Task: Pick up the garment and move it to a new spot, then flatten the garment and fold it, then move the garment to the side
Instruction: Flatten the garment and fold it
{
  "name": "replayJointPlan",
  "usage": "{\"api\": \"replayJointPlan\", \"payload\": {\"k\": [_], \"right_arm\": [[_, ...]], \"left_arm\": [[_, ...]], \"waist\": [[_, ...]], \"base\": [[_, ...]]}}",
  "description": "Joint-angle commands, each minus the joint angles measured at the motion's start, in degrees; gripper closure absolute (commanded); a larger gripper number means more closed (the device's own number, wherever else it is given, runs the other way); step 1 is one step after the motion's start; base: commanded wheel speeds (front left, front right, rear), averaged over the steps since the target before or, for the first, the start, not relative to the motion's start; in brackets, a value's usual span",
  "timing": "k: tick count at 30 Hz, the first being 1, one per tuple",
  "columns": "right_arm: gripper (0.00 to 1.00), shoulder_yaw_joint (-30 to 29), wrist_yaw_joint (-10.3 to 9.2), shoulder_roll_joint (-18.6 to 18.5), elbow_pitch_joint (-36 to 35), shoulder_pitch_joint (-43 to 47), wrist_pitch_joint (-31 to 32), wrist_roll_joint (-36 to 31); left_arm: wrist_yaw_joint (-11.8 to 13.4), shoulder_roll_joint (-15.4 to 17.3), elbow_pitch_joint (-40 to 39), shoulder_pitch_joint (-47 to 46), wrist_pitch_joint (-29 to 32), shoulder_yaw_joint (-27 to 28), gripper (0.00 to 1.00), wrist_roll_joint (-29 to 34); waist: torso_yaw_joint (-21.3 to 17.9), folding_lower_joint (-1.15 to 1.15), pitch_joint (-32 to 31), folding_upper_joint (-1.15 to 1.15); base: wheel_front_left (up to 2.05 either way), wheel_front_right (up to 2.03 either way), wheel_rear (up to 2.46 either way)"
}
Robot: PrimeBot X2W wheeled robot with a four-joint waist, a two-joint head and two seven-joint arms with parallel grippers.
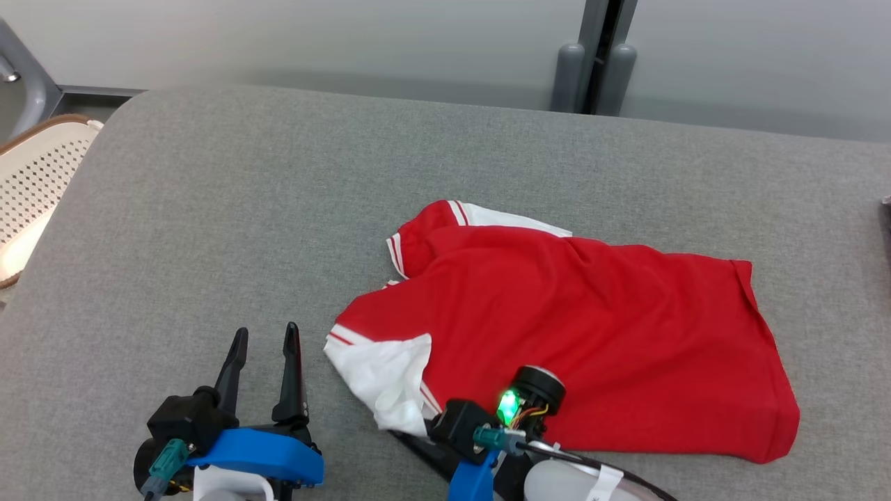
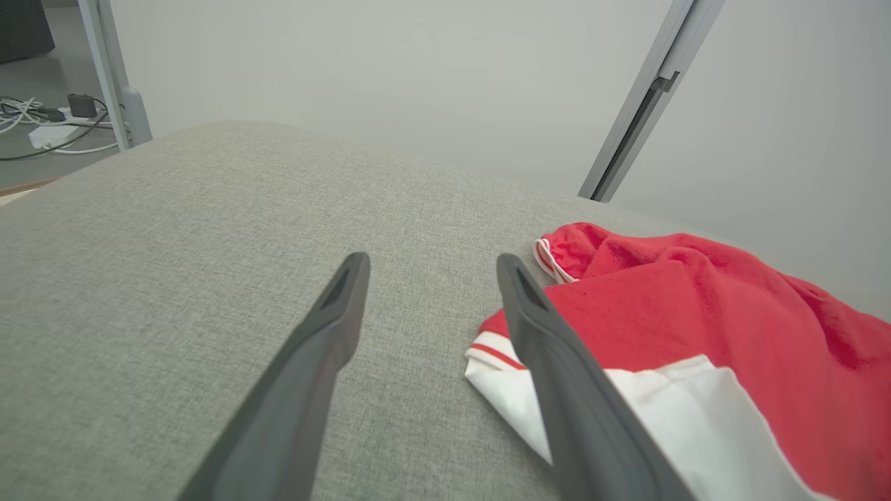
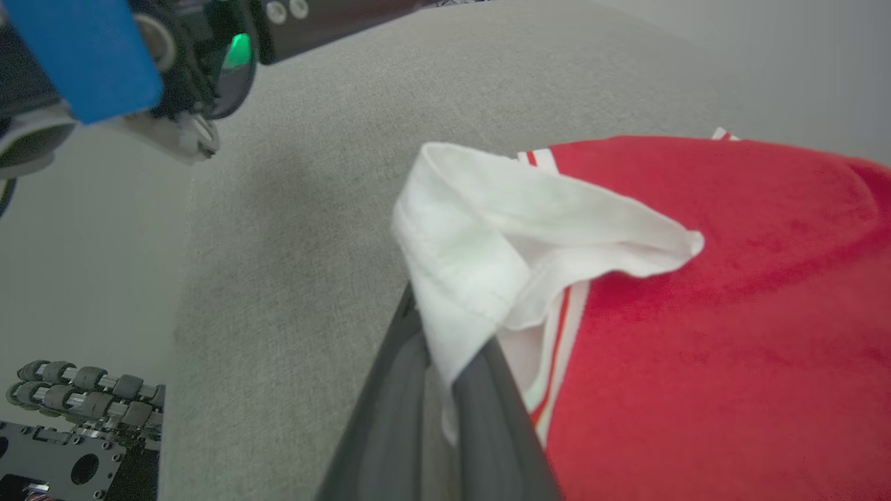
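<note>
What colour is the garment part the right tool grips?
Gripped part: white, red stripes beside it; garment otherwise red. Best in right wrist view.

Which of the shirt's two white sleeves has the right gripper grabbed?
The near sleeve, crumpled at the edge closest to the robot; the right gripper is shut on it. The far sleeve lies untouched.

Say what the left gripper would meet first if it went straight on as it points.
Probably only the bare grey surface: the left gripper, open, points past the shirt, which lies to its right. Depth is unclear.
</note>
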Motion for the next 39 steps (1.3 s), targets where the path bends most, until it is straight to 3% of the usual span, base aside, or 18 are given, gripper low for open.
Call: {"api": "replayJointPlan", "payload": {"k": [1,4,9,22,27,32,39], "right_arm": [[0.00,1.7,0.00,-0.2,-0.5,0.7,-0.7,-0.3],[0.00,2.8,0.00,-0.2,-0.9,1.6,-2.6,1.0],[0.00,-2.3,0.00,-0.2,-0.7,2.5,-4.7,0.8],[0.00,-28.9,0.00,-2.2,-2.2,9.8,-6.4,-7.5],[0.00,-35.2,0.00,-3.3,-3.1,7.7,-3.3,-12.6],[0.00,-35.8,0.00,-5.3,-2.3,2.4,2.0,-13.8],[0.00,-30.1,0.00,-8.5,3.3,-5.2,11.2,-5.8]], "left_arm": [[0.0,-0.1,-0.1,0.2,-0.1,0.3,0.00,0.3],[-0.1,-0.1,-0.1,0.4,-0.1,0.6,0.00,0.7],[-0.3,-0.1,-0.6,0.7,-0.1,0.4,0.00,1.1],[-1.1,1.1,1.4,-3.2,0.7,-3.3,0.00,2.5],[-1.1,1.1,1.7,-5.0,0.6,-4.2,0.00,2.5],[-1.2,0.8,2.3,-5.7,0.3,-4.9,0.00,1.8],[-0.7,0.4,3.3,-6.5,-0.1,-5.7,0.00,0.6]], "waist": [[-0.5,0.00,-0.4,0.00],[-1.4,0.00,-1.0,0.00],[-2.6,0.00,-2.0,0.00],[-6.5,0.00,-3.5,0.00],[-6.8,0.00,-2.5,0.00],[-4.2,0.00,-0.8,0.00],[2.4,0.00,1.6,0.00]], "base": [[0.00,0.00,0.00],[0.00,0.00,0.00],[0.00,0.00,0.00],[0.00,0.00,0.00],[0.00,0.00,0.00],[0.00,0.00,0.00],[0.00,0.00,0.00]]}}
